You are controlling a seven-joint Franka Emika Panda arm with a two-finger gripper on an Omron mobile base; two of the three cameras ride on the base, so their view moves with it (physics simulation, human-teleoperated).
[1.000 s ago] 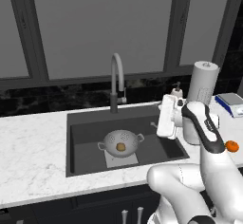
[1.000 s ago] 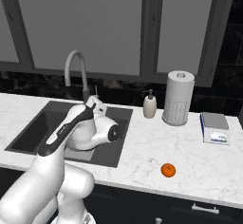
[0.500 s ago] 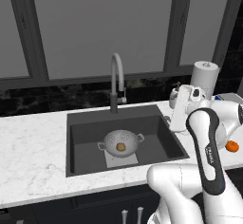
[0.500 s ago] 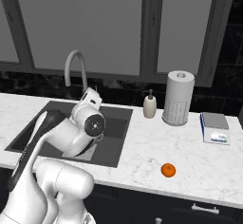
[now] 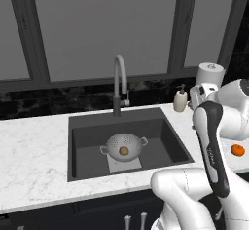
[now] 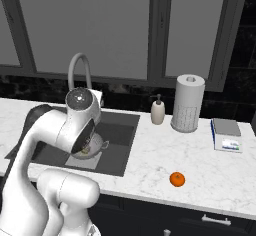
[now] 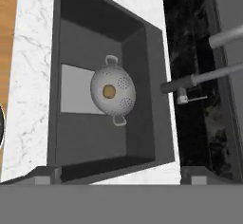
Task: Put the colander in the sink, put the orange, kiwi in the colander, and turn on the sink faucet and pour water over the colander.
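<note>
Swinging up and across since a second ago, my arm is now rising high over the right end of the sink (image 5: pixel 82 151), the forearm standing nearly upright where it was leaning over the basin before. I'm looking down at a slant through the hand camera, and the hand (image 7: pixel 121 173) is showing its two dark tips (image 7: pixel 47 174) set far apart, wide and holding nothing.

Ahead of the hand the colander (image 7: pixel 113 92) is sitting on the lighter square at the basin floor, and the kiwi (image 7: pixel 109 91) is lying in its middle. The sink faucet (image 5: pixel 119 83) is standing at the back rim, beyond the colander, its spout arching forward over the basin; I'm seeing no water running. Nothing is standing between the hand and the colander.

Off to the right of the hand, the orange (image 6: pixel 177 179) is resting on the white marble tabletop (image 6: pixel 200 155), well apart from the sink and near the front edge. Farther back on that side, a white soap dispenser (image 6: pixel 158 111) is standing just beside a paper towel roll (image 6: pixel 187 103), and a small flat scale-like block (image 6: pixel 227 134) is lying further right still.

Behind the tabletop a dark marbled backsplash (image 6: pixel 125 97) is running under tall grey window panes (image 5: pixel 102 29) in dark frames. Dark cabinet fronts (image 6: pixel 200 220) are showing beneath the front edge.
</note>
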